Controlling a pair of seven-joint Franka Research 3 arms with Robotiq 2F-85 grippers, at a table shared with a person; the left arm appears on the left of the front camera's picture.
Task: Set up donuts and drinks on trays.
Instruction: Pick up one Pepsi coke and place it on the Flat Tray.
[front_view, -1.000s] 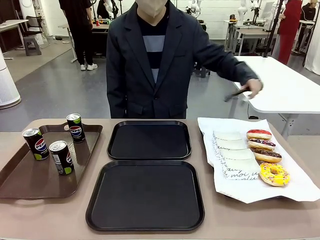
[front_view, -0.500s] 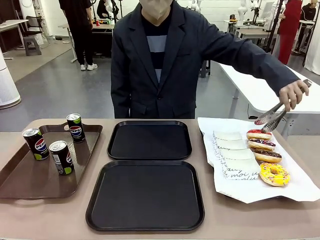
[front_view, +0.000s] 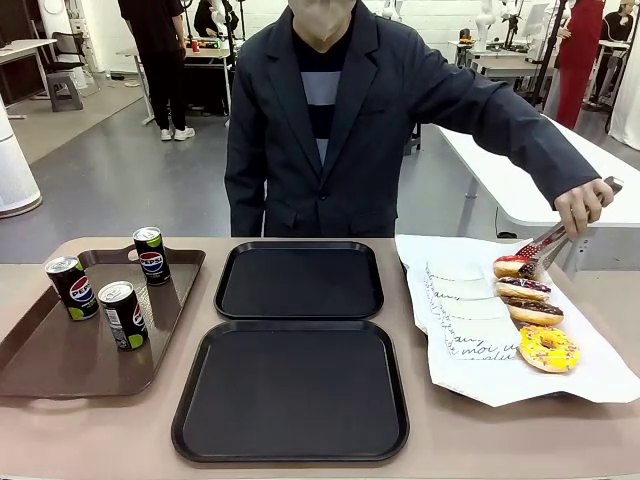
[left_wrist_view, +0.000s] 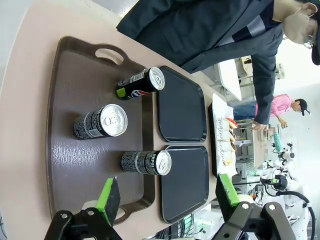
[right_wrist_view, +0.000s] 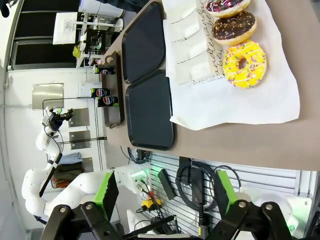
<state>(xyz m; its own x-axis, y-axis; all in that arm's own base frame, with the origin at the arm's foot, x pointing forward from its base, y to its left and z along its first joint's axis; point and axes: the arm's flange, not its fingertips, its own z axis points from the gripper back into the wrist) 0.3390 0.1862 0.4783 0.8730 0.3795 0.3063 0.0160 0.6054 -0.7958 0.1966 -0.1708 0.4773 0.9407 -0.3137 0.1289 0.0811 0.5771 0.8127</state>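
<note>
Two-tray layout: take as landmark the nearer black, square plastic tray with rounded corners and a raised rim (front_view: 290, 390), and find its matching twin (front_view: 299, 280) just beyond it, edge beside edge. Read both as bare, kept so to receive the load; judge loading as not yet begun. Left of the landmark, on a larger brown rectangular plastic tray with cut-out handles (front_view: 60, 365), find three slim black Pepsi cans with lime-green base bands and silver tops (front_view: 122, 314), upright and apart from one another, probably staged as stock on the left arm's side. Right of the landmark, on a white paper sheet (front_view: 590, 375), find four ring donuts in a row running away from the robot: yellow-iced with sprinkles (front_view: 548, 349) nearest, then chocolate-iced (front_view: 532, 311), then chocolate with coloured sprinkles (front_view: 523, 289), then red-iced (front_view: 510, 266) farthest. Between that row and the landmark, note white paper sleeves with black script (front_view: 465, 310), presumably laid ready for wrapping. At the red-iced donut, note silver metal tongs (front_view: 540, 248) in the person's hand (front_view: 583, 205), tips at the icing; closed on it or not, cannot tell. Treat the tongs as a hygiene measure. Left gripper (left_wrist_view: 168, 195): high over the brown tray, left of the landmark, fingers spread wide, nothing between. Right gripper (right_wrist_view: 166, 194): well right of the landmark, past the paper sheet, fingers likewise apart and empty.
</note>
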